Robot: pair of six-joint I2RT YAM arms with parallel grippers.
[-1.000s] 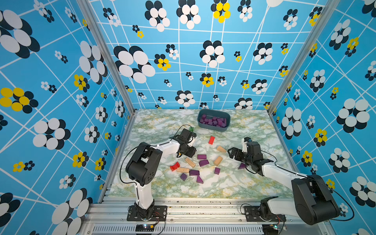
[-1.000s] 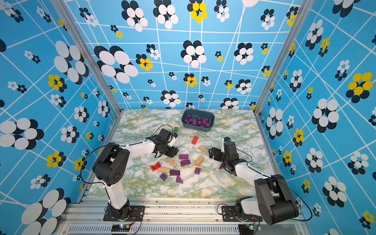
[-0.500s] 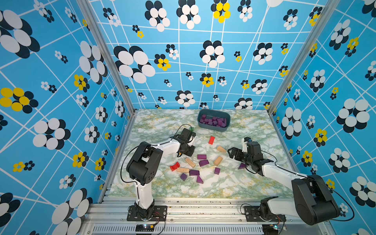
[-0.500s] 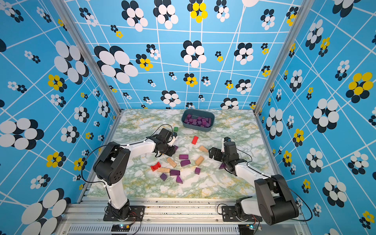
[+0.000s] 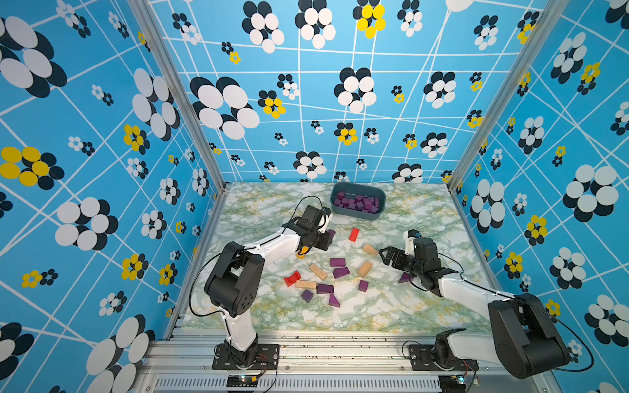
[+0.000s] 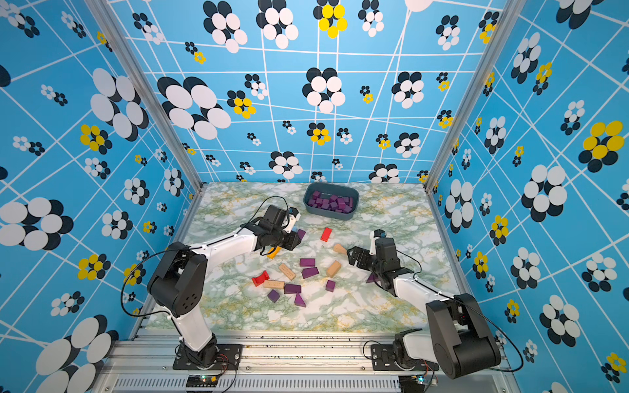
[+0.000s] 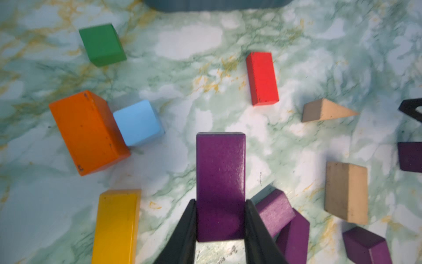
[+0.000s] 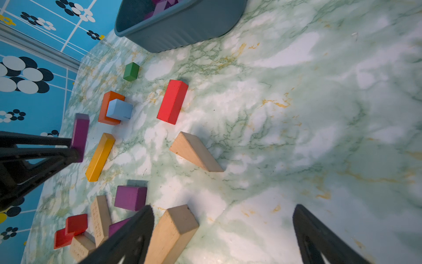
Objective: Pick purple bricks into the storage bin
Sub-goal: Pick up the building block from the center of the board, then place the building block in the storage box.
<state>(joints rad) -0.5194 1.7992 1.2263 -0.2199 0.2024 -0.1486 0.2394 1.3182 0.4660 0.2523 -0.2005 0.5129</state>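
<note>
Desk of green-veined marble pattern point(image 5: 408, 306) carries everything, boxed in by blue flower-print panels. At its far side sits the dark blue-grey plastic storage bin point(image 5: 357, 215), low-walled so blocks can be dropped in from above. A heap of small dark purple wooden bricks point(image 5: 357, 203) already lies inside.

The left hand point(image 7: 221, 202) is clamped on a purple rectangular wooden bar point(image 7: 220, 169). It grips the near end across the narrow width, so most of the bar juts forward. The bar looks lifted clear of the desk, though the wrist view is too soft to be sure. The bin is near, ahead of it.

The right hand point(image 8: 223, 206) stands wide apart and holds nothing, poised over bare desk beside a tan plain-wood bar point(image 8: 173, 230), probably ready for its own pick.

Between the arms, several loose purple bricks point(image 5: 337, 262) lie scattered among tan, red and yellow blocks that should stay put. Two tan engraved bars point(image 5: 318, 271) carry a row of marks, too small to read. No other label or writing shows.
</note>
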